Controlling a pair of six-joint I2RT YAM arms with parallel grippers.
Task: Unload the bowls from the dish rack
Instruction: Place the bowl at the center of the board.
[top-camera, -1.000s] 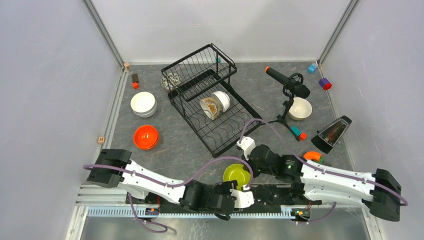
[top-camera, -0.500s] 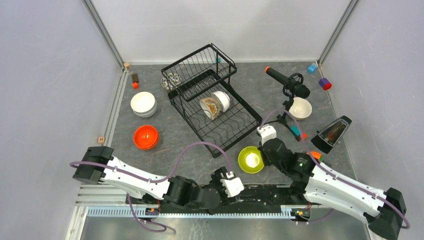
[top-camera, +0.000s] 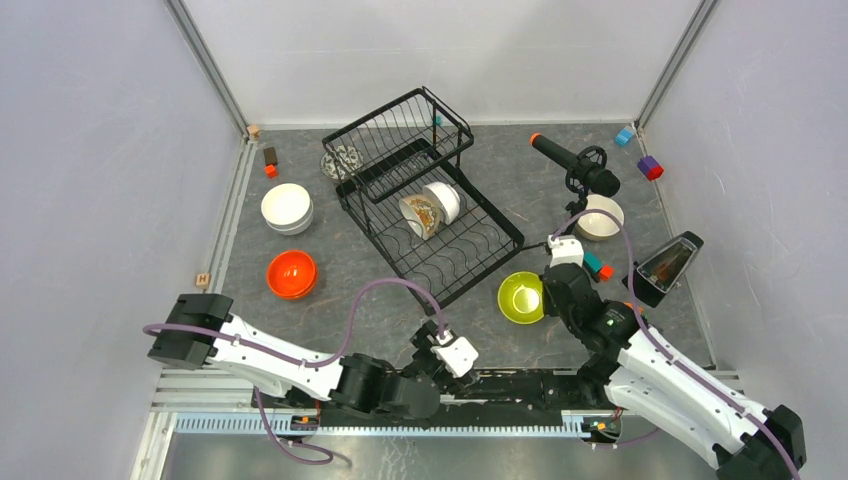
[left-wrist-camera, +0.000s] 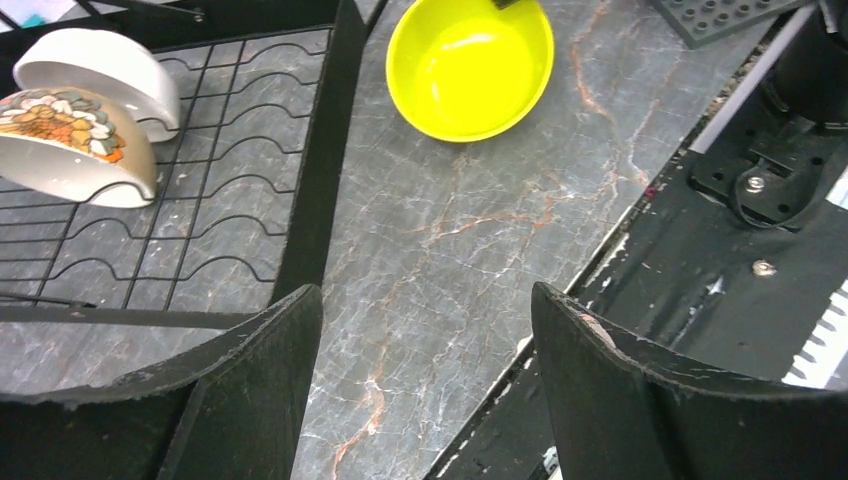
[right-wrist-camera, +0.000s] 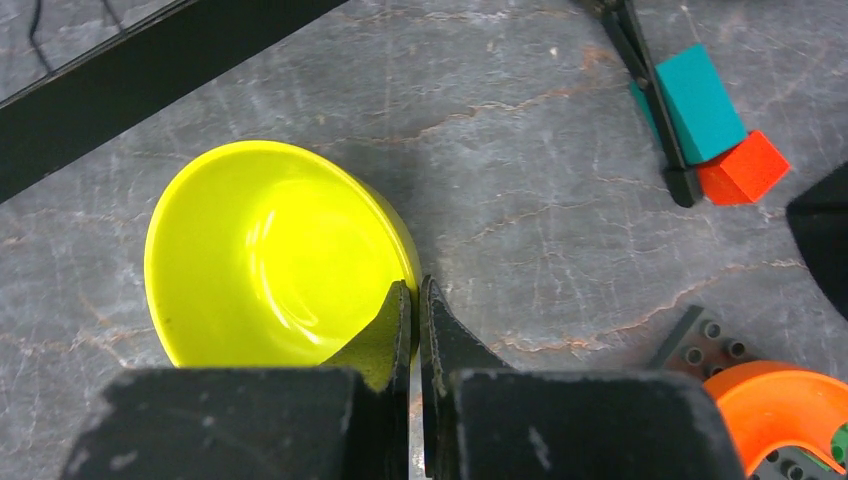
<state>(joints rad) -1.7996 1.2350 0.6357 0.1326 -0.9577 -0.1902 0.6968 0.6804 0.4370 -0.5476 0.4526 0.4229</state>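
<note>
Wire, thin and black, formed the dish rack (top-camera: 395, 135), with a basket-like upper shelf and a lower tray of wavy slots. It stood on a bench (top-camera: 380, 295) of grey, marble-veined surface. Two bowls stood on edge in the lower tray, touching each other: a glossy white bowl (top-camera: 445, 199) and a cream patterned bowl (top-camera: 421, 215) with an orange-brown picture inside.

The other bowls were out on the bench. A stack of white bowls (top-camera: 287, 207) and a bright orange bowl (top-camera: 291, 273) lay left of the rack. A dark-patterned bowl (top-camera: 340, 160) sat behind the rack's far left corner, and a cream bowl (top-camera: 600, 216) rested beside the microphone tripod (top-camera: 572, 225).

The lime green bowl (right-wrist-camera: 270, 255) was smooth, shiny and round, and lay near the rack's front right corner. The right gripper (right-wrist-camera: 413, 300) was pinched tight on its near rim, one finger inside and one outside. Whether the bowl rested on the bench or hung just above it could not be told.

The left gripper (left-wrist-camera: 425, 300) stood spread wide with nothing between its fingers, low near the arm bases.

A second earlier the lime green bowl had been close to the arm bases. It had since travelled up and to the right with the right arm, while the left gripper had widened and risen.
</note>
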